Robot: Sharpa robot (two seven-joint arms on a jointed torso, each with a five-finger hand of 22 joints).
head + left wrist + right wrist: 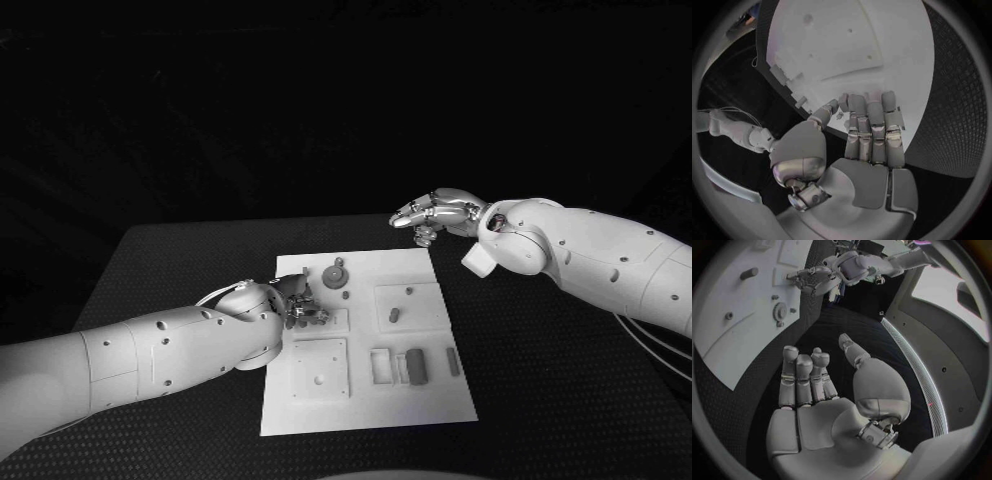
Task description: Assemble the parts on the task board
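I see the flat white task board (pixel 433 400) mid-table with small grey parts (pixel 415 366) lying loose, so most assembly remains; my left hand (pixel 293 301) rests at its left edge, right hand (pixel 437 214) hovers beyond its far edge, both empty, fingers apart

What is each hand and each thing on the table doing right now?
Left hand: over the task board's left edge, fingers curled; whether it holds a part cannot be told.
Right hand: raised beyond the board's far right corner, fingers apart, holding nothing.
Task board: lying flat on the table.
Gear part: lying on the board near its far edge.
Bar part: lying on the board's near half.
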